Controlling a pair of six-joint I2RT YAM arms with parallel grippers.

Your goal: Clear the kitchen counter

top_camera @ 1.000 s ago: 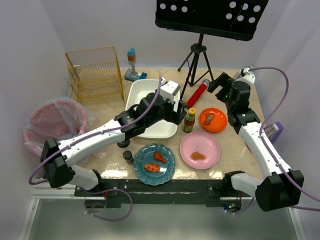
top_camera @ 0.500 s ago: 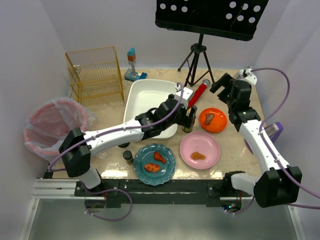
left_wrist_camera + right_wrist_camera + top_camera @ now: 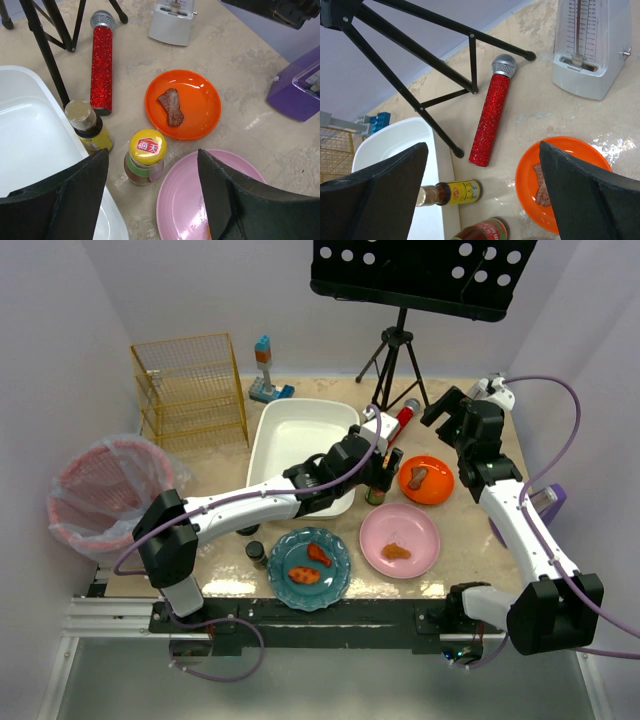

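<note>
Reaching farther right than half a second ago, the left arm has left the white rectangular plastic tub [image 3: 30, 140]. Its left end effector [image 3: 151, 152] hangs wide open and empty above a yellow-capped glass jar [image 3: 145, 159]. A tan-capped brown bottle with a yellow label [image 3: 89, 129] stands just left of that jar. The right end effector [image 3: 481, 145], also spread wide and holding nothing, hovers at the far right over a red glitter microphone [image 3: 491, 117] and a round orange plate [image 3: 570, 165]. The beige mottled stone-look desk [image 3: 240, 60] lies beneath everything, also carrying a round pink plate [image 3: 185, 200] near the jar.
</note>
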